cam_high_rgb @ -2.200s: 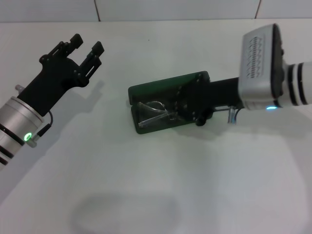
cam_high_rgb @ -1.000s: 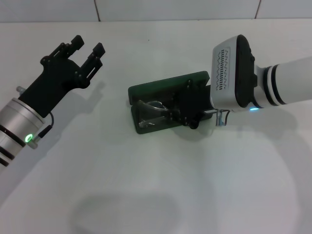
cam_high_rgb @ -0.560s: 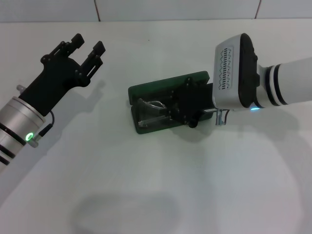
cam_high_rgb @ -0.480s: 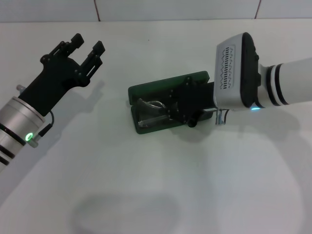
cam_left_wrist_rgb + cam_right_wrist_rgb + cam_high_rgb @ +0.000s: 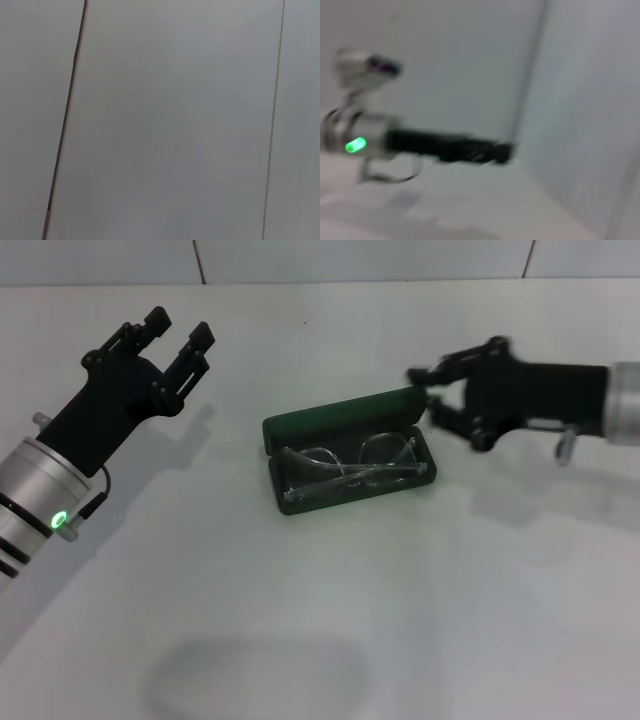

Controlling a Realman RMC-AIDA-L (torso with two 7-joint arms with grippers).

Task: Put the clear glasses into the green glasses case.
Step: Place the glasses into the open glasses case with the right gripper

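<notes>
The clear glasses (image 5: 350, 470) lie lengthwise inside the open green glasses case (image 5: 345, 462); the right gripper (image 5: 440, 395), fingers mostly closed, is just beside its lid's right end, nearer than the spread left gripper (image 5: 178, 330)

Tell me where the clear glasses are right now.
In the head view the clear glasses lie inside the open green glasses case near the middle of the table, with the right gripper mostly closed just off the case's right end.

a white table (image 5: 330, 620) carries the open green glasses case (image 5: 345, 455).
</notes>
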